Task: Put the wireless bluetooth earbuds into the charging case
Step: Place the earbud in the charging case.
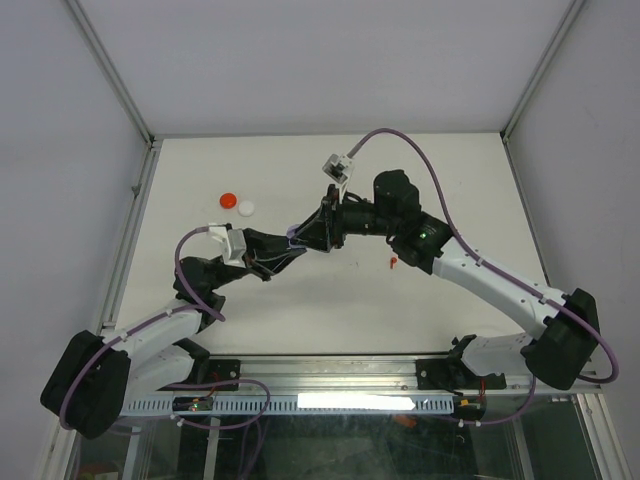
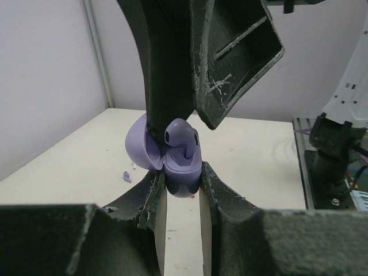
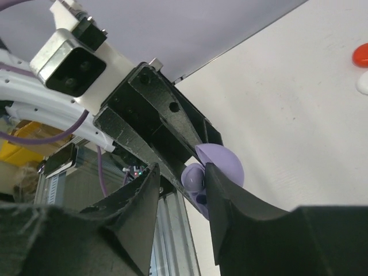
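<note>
- The lavender earbud (image 2: 183, 138) sat stem-down in the open charging case (image 2: 185, 183), its rounded head standing above the rim.
- The case's lid (image 2: 140, 150) hung open at 9 o'clock of the body in the left wrist view.
- The left fingers (image 2: 221, 192) were clenched on the case from both sides and held it above the tabletop (image 1: 450, 180), near its middle.
- The right fingers (image 2: 167, 75) came down from 12 o'clock and stood parted around the earbud. The right wrist view showed a gap on one side.
- A small lavender piece (image 2: 127, 176) lay on the tabletop at 9 o'clock of the case.
- In the top view, a tiny red earbud (image 1: 393, 262) lay at 4 o'clock of the meeting fingers.
- A red disc (image 1: 228, 199) and a white disc (image 1: 246, 208) lay just beside each other at 10 o'clock, well apart from the case.
</note>
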Action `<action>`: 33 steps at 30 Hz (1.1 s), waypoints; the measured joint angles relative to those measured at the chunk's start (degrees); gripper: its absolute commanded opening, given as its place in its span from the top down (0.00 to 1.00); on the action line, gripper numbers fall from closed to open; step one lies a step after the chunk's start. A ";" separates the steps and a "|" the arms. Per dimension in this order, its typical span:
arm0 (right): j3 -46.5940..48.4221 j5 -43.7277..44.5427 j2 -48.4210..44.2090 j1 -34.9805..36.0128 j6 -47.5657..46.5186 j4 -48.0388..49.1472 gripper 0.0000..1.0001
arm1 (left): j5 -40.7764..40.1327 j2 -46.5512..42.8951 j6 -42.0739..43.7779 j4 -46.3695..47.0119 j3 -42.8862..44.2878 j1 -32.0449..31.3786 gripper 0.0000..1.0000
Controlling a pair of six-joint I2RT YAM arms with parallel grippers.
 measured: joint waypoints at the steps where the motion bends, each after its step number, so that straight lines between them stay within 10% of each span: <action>1: 0.17 -0.79 0.04 0.02 -0.37 0.00 0.58 | 0.59 0.22 -0.44 0.48 0.07 0.00 1.00; 33: 3.80 1.14 -2.99 1.40 -9.66 -8.04 0.40 | 0.85 -1.95 -3.76 0.04 -0.92 -0.55 1.00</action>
